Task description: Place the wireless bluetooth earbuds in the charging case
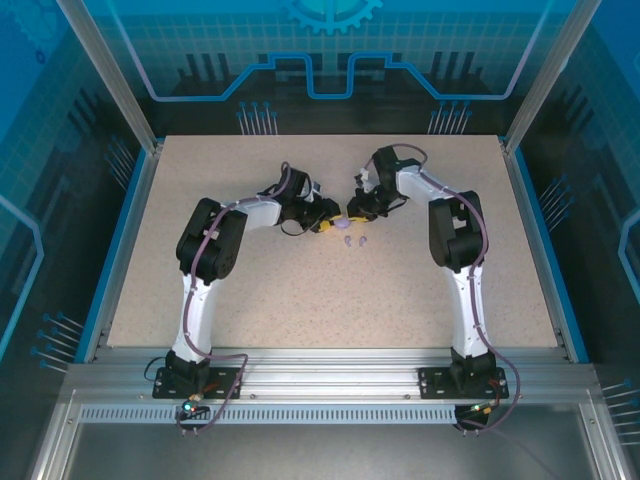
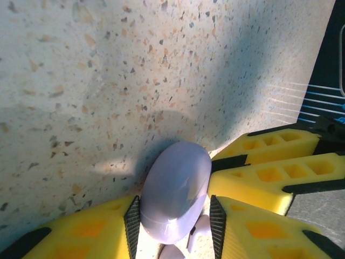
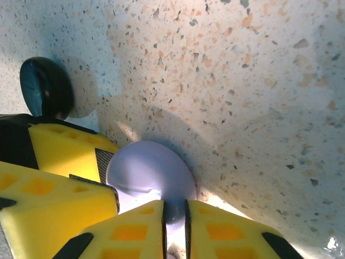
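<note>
Two pale lilac short-stemmed earbuds point(image 1: 347, 241) lie side by side on the speckled beige tabletop point(image 1: 300, 300), just on the near side of where the grippers meet. They are out in the open, not in any case. Right beside them sits one glossy pale lilac rounded charging case point(image 2: 175, 191), and it's crowded in there. The left gripper point(image 2: 175, 210) straddles the case with its yellow fingers. One black pad looks to be against the shell and a sliver of space shows at the other, so whether it truly clamps is unclear. The right gripper point(image 3: 175, 213) is pinched tight on a thin lilac edge of that case. One shiny black round case point(image 3: 46, 86) stands a little apart. Both arms bow outward at the elbows, forearms angling inward, wrists nearly nose to nose mid-table.
</note>
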### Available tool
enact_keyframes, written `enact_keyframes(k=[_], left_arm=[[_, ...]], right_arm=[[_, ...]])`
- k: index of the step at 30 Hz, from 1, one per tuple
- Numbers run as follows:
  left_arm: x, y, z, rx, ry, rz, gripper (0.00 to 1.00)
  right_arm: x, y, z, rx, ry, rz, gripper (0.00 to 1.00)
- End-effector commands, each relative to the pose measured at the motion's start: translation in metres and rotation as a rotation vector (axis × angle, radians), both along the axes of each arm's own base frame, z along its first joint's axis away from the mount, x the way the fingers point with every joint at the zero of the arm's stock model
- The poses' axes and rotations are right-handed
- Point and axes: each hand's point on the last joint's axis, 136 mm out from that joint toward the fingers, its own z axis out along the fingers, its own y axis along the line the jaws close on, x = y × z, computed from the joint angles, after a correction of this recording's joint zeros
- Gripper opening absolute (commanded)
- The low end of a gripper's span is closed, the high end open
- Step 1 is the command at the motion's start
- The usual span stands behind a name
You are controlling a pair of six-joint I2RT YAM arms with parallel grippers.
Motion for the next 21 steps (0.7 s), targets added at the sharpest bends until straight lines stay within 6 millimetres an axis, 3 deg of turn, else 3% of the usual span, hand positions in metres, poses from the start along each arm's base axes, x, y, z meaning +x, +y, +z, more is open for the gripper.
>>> enact_keyframes(k=[1, 10, 21], left_arm=[[-0.013, -0.014, -0.022, -0.052, 0.045, -0.02, 0.41], [-0.013, -0.017, -0.022, -0.072, 0.046, -0.021, 0.4], [-0.017, -0.017, -0.024, -0.037, 0.053, -0.033, 0.27]], right_arm=[[-0.017, -0.005, -0.032, -0.049, 0.078, -0.007, 0.16], [-0.021, -0.004, -0.033, -0.035, 0.086, -0.007, 0.16], [-0.018, 0.002, -0.015, 0.007, 0.06, -0.011, 0.17]])
